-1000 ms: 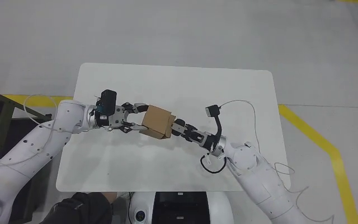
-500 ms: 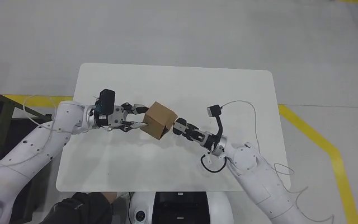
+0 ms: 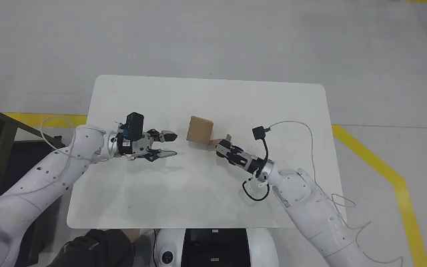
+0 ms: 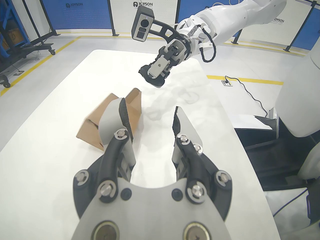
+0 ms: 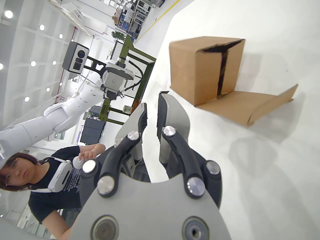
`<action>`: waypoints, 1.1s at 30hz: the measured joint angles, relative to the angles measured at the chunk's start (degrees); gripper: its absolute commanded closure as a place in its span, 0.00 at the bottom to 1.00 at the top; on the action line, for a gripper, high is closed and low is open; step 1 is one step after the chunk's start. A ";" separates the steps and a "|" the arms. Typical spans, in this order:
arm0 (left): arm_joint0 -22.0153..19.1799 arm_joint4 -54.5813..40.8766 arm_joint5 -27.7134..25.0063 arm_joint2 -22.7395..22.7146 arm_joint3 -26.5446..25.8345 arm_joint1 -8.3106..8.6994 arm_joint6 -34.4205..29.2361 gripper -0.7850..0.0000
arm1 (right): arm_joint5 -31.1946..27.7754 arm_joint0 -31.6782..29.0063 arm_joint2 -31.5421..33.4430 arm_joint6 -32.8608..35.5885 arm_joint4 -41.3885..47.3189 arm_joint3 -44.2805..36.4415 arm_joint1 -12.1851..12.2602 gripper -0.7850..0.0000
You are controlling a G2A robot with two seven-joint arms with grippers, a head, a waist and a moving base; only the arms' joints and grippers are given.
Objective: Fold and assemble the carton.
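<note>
Carton (image 3: 200,128) is set down on the white table (image 3: 280,107), mid-table, gripped by neither arm. Left gripper (image 3: 171,143) is held left of it and slightly nearer, released, with the fingers spread wide and nothing between them. Right gripper (image 3: 221,146) is held right of it and nearer, with the pads drawn almost together, a narrow slit left between them and nothing grasped. Key relation: the one unfolded flap (image 5: 250,106) is stood upright on its edge from the carton's near right corner and is pointed right and near, straight at the right gripper, which is just beside its tip. The right arm is therefore judged the nearer one for closing it, with the left better placed to brace the opposite wall. The body looks near-cubic from above, so no clear long axis can be given. The end faced to the right wrist camera is already tucked, with a dark seam left between the inner flaps. No print or label is seen on the visible brown faces.
</note>
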 measured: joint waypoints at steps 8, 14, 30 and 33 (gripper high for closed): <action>-0.90 -3.03 0.00 -0.60 0.48 0.41 0.01 0.51 | 1.81 -1.20 4.38 -2.61 -8.18 -4.57 1.12 0.03; -0.18 -4.07 0.00 -1.99 -0.61 1.10 0.01 0.49 | 5.38 -0.91 7.67 -1.78 -6.07 -6.88 1.60 0.00; 2.66 -4.96 0.00 -5.47 -4.39 2.53 0.01 0.00 | 24.20 12.46 -0.94 3.92 -5.23 5.30 -1.18 0.11; 3.43 -5.15 0.01 -6.10 -5.08 2.81 0.02 0.00 | 27.13 13.57 -1.97 3.76 -6.49 5.98 -1.57 0.18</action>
